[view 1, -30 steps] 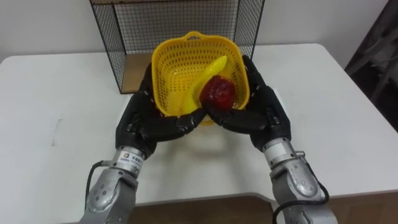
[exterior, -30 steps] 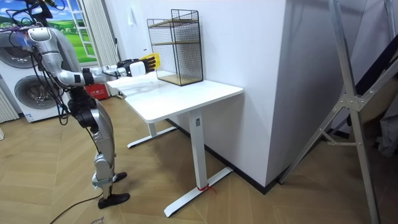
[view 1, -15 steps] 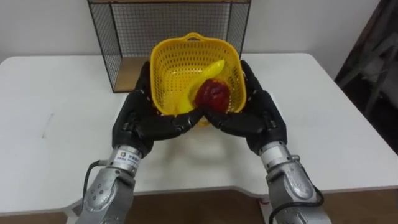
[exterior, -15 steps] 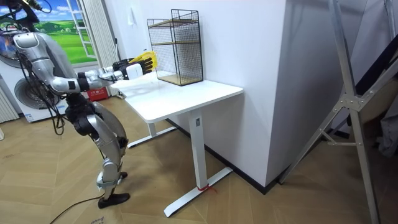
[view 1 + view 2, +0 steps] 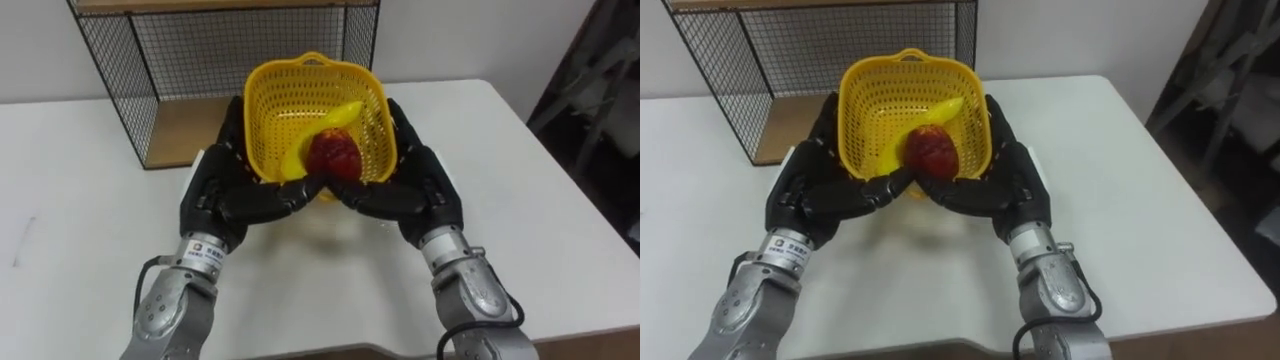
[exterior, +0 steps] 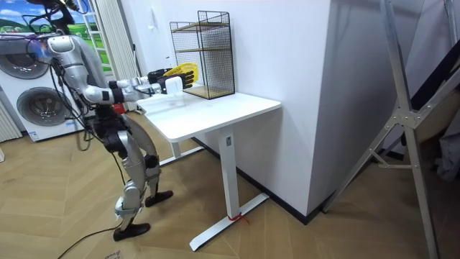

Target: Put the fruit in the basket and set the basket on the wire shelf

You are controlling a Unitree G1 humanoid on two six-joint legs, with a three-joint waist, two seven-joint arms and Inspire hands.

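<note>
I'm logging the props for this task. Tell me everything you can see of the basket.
The basket is yellow and plastic-looking, squarish with rounded corners, walls pierced all over, a small loop on its far rim. It is held above the table before the shelf. The left hand and right hand cup its sides, fingers curled under it. A banana and a red fruit lie inside.

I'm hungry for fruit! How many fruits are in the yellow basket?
2: a yellow banana lying slantwise in the basket, and a red fruit against its near side. Others might hide underneath.
</note>
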